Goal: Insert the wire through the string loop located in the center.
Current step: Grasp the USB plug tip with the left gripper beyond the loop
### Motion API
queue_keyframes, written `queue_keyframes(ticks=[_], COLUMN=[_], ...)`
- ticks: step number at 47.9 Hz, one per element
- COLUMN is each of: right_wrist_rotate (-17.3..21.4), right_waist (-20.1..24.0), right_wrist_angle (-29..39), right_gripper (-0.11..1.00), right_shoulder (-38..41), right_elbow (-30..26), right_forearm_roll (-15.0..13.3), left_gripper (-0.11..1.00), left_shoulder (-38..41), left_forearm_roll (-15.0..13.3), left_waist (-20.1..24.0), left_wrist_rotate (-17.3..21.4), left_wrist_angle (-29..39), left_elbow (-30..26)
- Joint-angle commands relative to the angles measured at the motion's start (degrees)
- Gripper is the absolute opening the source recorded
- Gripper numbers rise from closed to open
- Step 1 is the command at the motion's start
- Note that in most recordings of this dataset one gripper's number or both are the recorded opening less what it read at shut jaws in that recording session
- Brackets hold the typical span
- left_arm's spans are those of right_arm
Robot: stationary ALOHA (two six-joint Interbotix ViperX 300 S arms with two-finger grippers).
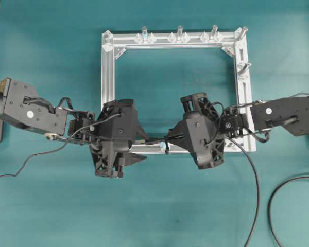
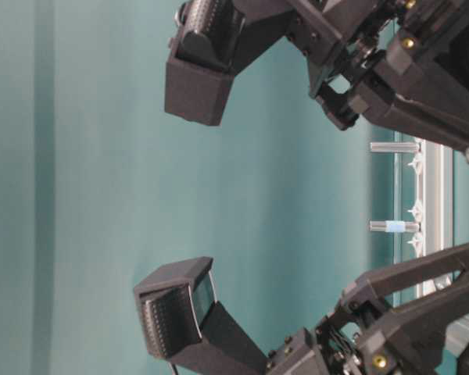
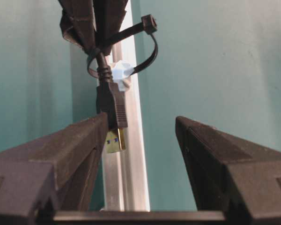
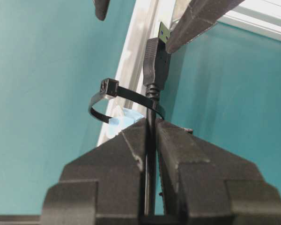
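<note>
My right gripper (image 4: 151, 136) pinches the USB cable (image 4: 155, 63) through the zip-tie loop (image 4: 113, 100); my left gripper (image 3: 139, 129) gapes empty beside the plug. No readable writing.

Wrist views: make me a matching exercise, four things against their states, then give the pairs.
Things:
1. left gripper
2. right gripper
3. plug
4. string loop

States:
A. clamped on the wire
B. open, jaws wide apart
C. ringed around the wire, on the frame bar
D. already past the loop, between the open jaws

Pairs: 1-B, 2-A, 3-D, 4-C
</note>
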Motion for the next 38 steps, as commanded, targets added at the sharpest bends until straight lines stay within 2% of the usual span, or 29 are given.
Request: queue_keyframes(ticks=[1,18,38], right_wrist_rotate=[0.0,0.0,-0.1], right_waist=[-0.1,-0.1,-0.1], right_wrist_angle=[-0.6,-0.6,-0.6], right_gripper=[0.07,0.07,0.07], right_shoulder=[-0.7,-0.8,-0.8], right_elbow=[-0.6,-0.6,-0.6], right_forearm_roll=[-0.1,-0.1,-0.4], left_gripper=[0.64,0.64,0.64], left_shoulder=[-1.0,-0.4,5.8], left_forearm_roll=[0.0,0.1,0.1], left_waist=[0.7,3.7,2.0], left_wrist_rotate=[-0.3,-0.2,-0.3], left_wrist_angle=[-0.2,-0.5,-0.6], left_elbow=[-1.0,-1.2,-5.3])
